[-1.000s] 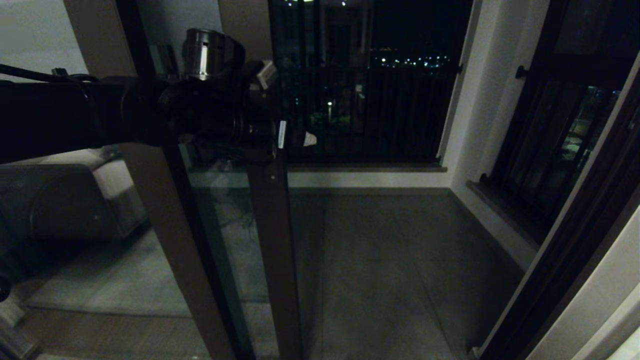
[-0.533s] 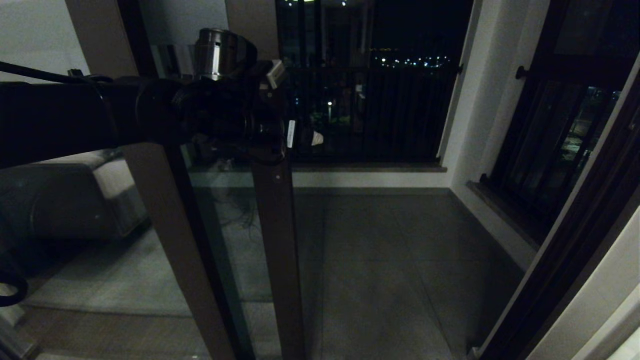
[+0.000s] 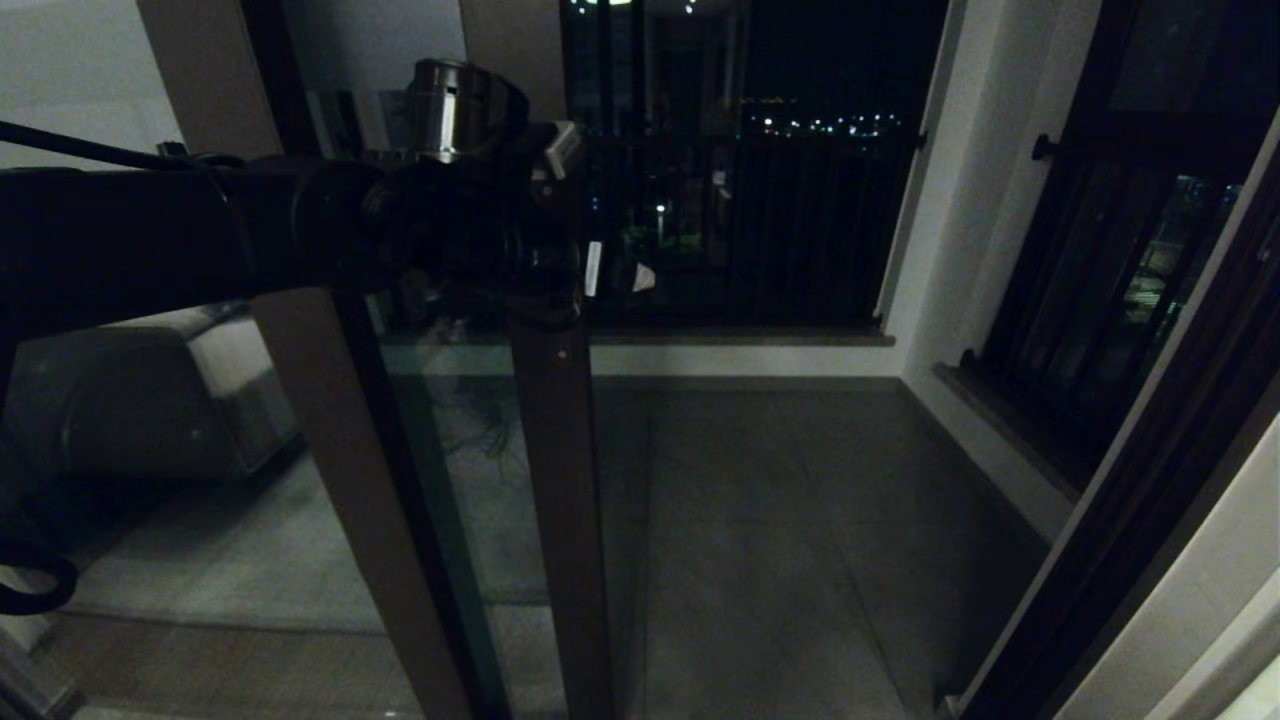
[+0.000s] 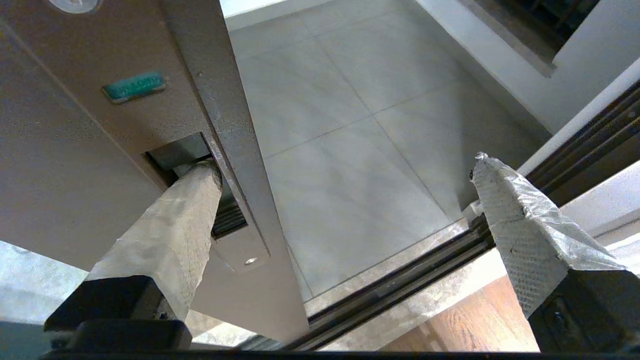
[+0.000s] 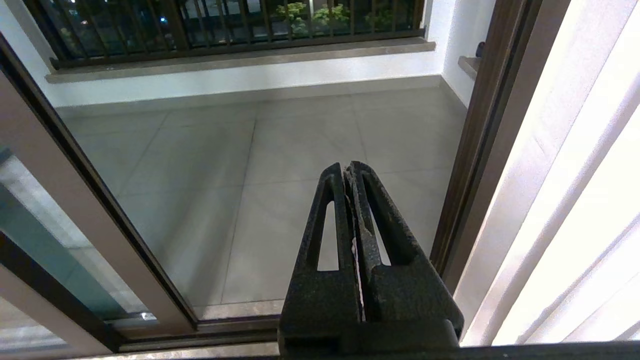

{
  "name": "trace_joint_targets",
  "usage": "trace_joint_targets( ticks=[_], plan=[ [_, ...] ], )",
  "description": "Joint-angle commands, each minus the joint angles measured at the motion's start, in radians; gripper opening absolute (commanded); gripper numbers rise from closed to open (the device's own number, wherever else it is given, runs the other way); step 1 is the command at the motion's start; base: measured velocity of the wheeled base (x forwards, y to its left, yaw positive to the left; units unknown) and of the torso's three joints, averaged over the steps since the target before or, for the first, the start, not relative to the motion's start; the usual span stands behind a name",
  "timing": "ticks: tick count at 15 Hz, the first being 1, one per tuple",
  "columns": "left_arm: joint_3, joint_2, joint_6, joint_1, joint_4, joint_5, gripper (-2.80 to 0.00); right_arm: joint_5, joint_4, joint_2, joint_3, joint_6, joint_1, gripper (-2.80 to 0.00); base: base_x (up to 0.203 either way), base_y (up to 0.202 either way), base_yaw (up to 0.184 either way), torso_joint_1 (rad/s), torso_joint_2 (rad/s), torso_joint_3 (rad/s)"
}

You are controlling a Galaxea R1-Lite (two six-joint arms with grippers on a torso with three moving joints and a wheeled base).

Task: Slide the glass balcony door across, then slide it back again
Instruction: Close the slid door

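In front of the tiled balcony floor [image 3: 780, 520] and dark railing [image 3: 760, 220], the glass balcony door [image 3: 560, 480] stands partly open at centre-left, the left gripper [image 4: 345, 180] spread wide with one finger [image 4: 170, 235] inside its recessed handle slot [image 4: 200, 190], while the right gripper [image 5: 350, 172] hangs closed near the doorway's right frame.

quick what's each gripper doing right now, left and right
Left gripper: open, one finger hooked in the recessed slot handle of the brown-framed glass balcony door.
Right gripper: closed, empty, parked.
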Motion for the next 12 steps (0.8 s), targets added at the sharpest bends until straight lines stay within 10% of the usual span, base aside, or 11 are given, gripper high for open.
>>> trace_joint_targets(
  ticks=[1,12],
  plan=[
    [-0.001,0.002,-0.001,-0.011,0.000,-0.005,0.00,0.000,0.001,0.001,0.000,0.000,0.000,-2.80,0.000,0.000,0.000,0.000,0.00,0.000],
    [-0.034,0.009,-0.001,-0.051,0.000,-0.004,0.00,0.000,0.001,0.001,0.000,0.000,0.000,-2.80,0.000,0.000,0.000,0.000,0.00,0.000]
  ],
)
